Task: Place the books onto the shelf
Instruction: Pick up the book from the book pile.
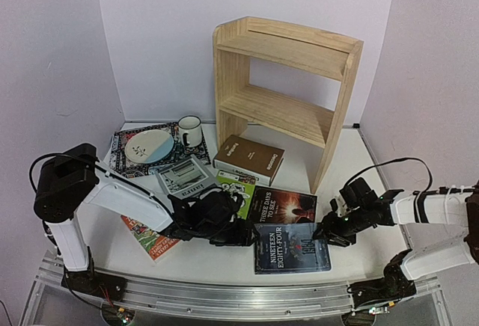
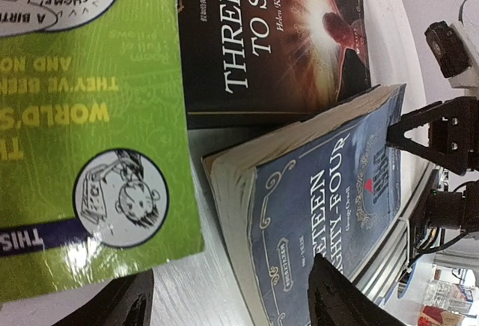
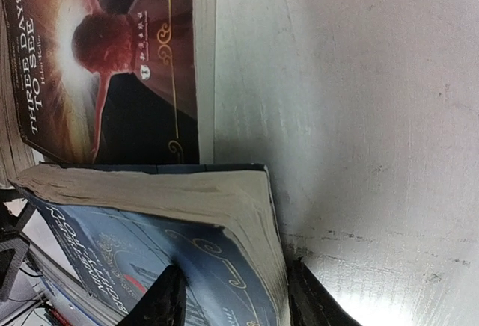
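Note:
A blue "Nineteen Eighty-Four" book [image 1: 292,247] lies near the front edge, its far side overlapping the dark "Three Days to See" book [image 1: 283,206]. My left gripper [image 1: 243,235] [image 2: 228,274] is open at the blue book's left edge, with one finger over the cover and one on the table. My right gripper [image 1: 325,232] [image 3: 236,268] is open astride its right edge, one finger over the cover and one at the page block. A green book [image 1: 236,188], a grey book [image 1: 183,176], the brown-and-white book [image 1: 249,160] and an orange book [image 1: 150,238] lie flat. The pine shelf [image 1: 284,94] stands empty behind.
A patterned mat [image 1: 123,158] with a plate [image 1: 148,146] and a mug [image 1: 189,130] sits at the back left. White walls close in on three sides. A metal rail [image 1: 224,296] runs along the front edge.

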Robot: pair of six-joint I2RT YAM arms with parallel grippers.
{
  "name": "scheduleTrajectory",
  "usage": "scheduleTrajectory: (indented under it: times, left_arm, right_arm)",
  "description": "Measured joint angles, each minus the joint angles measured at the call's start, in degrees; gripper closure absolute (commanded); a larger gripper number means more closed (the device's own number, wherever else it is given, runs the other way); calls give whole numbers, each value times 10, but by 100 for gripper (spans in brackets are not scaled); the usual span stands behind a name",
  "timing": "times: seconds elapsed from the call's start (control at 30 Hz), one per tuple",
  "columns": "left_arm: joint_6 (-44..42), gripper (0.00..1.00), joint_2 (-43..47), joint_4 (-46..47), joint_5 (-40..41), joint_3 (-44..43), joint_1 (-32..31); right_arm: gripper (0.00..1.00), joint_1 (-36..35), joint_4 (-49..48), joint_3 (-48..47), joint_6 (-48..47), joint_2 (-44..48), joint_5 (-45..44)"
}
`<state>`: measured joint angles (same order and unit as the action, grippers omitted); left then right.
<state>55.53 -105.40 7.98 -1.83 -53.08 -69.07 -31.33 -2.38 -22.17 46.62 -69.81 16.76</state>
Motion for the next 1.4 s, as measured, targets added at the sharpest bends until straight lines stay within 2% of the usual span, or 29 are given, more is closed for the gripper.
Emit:
scheduleTrajectory:
  times: [0.2, 0.5, 0.67, 0.77, 0.87, 0.9, 0.97, 1.1, 1.13, 1.2, 1.3, 1.4]
  left_arm:
    - [-5, 33, -23, 1, 12, -28, 4]
    - [-8, 33, -54, 4, 21, -54, 5]
    - [-7, 38, -64, 17, 24, -61, 9]
    - [-8, 44, -71, 16, 32, -67, 12]
    - [-13, 57, -75, 15, 36, -69, 14]
    - [-17, 65, -75, 14, 36, -69, 16]
    - [-17, 98, -75, 10, 37, -69, 19]
    - [-25, 100, -65, 6, 39, -69, 23]
    - [-27, 100, -62, 5, 39, -69, 24]
    - [-28, 100, -59, 4, 36, -69, 24]
    - [-32, 100, -49, 4, 32, -66, 24]
    - [-33, 100, -15, -5, 23, -56, 26]
  right_arm:
    - [68, 0, -2, -5, -9, -7, 9]
    - [68, -2, -7, -9, -13, -13, 15]
    - [72, -2, -7, -9, -14, -14, 15]
    - [76, -2, -5, -10, -18, -15, 17]
    - [78, -2, -5, -12, -19, -15, 17]
    - [79, -2, -5, -12, -19, -15, 17]
    - [80, -2, -5, -12, -20, -15, 17]
    - [80, -1, -2, -12, -20, -11, 12]
    - [80, -2, -1, -12, -20, -10, 11]
    - [73, -2, 2, -12, -20, -5, 9]
    - [53, -2, 12, -12, -21, 10, 2]
    - [39, -2, 18, -13, -29, 42, -3]
